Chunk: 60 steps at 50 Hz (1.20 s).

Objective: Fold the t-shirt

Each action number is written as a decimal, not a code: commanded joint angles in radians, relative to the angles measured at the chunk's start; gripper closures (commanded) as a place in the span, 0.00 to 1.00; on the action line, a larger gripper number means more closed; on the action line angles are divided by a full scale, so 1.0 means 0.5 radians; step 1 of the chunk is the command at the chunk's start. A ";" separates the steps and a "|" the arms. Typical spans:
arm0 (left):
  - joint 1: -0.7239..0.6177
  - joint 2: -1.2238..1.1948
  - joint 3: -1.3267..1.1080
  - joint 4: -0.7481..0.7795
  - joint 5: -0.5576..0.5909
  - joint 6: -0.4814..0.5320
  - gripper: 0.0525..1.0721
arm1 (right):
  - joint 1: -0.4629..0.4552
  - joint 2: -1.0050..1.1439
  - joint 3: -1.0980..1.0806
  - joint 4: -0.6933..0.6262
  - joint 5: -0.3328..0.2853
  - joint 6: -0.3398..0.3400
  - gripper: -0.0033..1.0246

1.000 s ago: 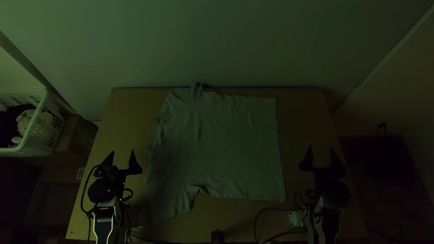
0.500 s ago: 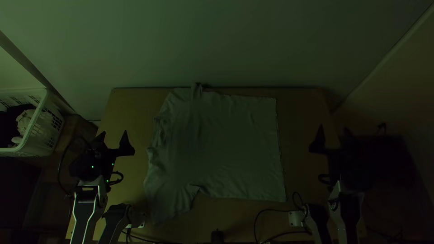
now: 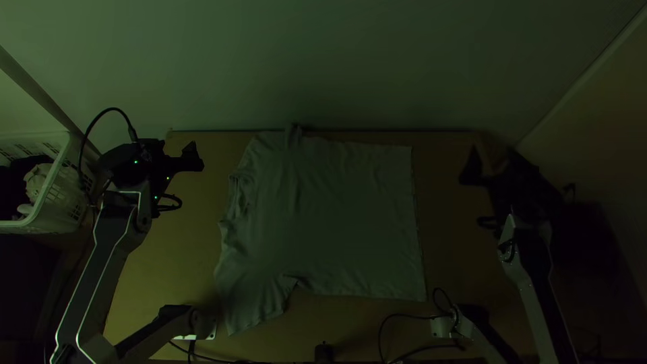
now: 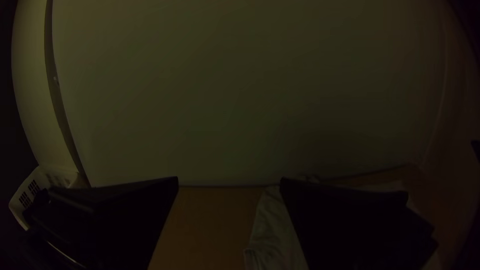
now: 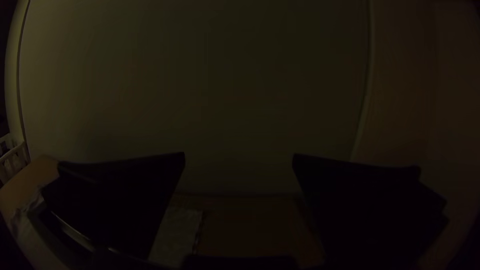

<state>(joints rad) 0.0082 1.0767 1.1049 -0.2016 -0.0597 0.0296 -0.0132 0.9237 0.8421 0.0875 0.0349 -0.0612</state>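
- Pale wall [image 3: 337, 61] rises behind the counter [image 3: 189, 263], in dim light; a white basket [image 3: 27, 228] with cloth in it sits beyond the counter's left edge.
- The shirt [image 3: 337, 216] is spread out on the counter, about in its middle, reaching from the far edge towards the near one. Its straight hem [image 3: 417, 222] runs down the side nearer the right edge; one sleeve [image 3: 256, 307] slants towards the near left corner. A small bunched bit [image 3: 293, 137] lies at the far edge, probably the other sleeve.
- Left fingers [image 4: 340, 215] are wide apart near the far left corner, with nothing held.
- Right fingers [image 5: 360, 200] are also spread wide, over by the right edge, and have hold of nothing.
- Step in hand, I'd judge: getting set for the first fold, with the shirt laid out flat enough to start.
- Next calls for lowering both sets of fingers onto one side, pinching near its two ends and carrying it over evenly; the bunched bit may want straightening first.
- Brands, labels, writing: none I can read.
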 commanded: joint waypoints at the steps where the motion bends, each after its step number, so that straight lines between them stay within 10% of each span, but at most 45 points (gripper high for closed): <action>1: -0.050 0.194 0.235 -0.094 0.012 -0.074 0.05 | 0.057 0.150 0.147 0.006 0.028 -0.034 0.04; 19: -0.145 0.875 0.993 -0.370 0.012 -0.136 0.05 | 0.241 0.730 0.537 -0.083 0.206 -0.009 0.04; 60: -0.185 2.304 2.266 -0.925 0.061 -0.335 0.06 | 0.315 1.604 1.286 -0.623 0.169 0.322 0.04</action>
<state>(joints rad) -0.0746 2.1818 2.1914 -0.6498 -0.0364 -0.1242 0.1310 1.6855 1.4399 -0.1997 0.1265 0.0463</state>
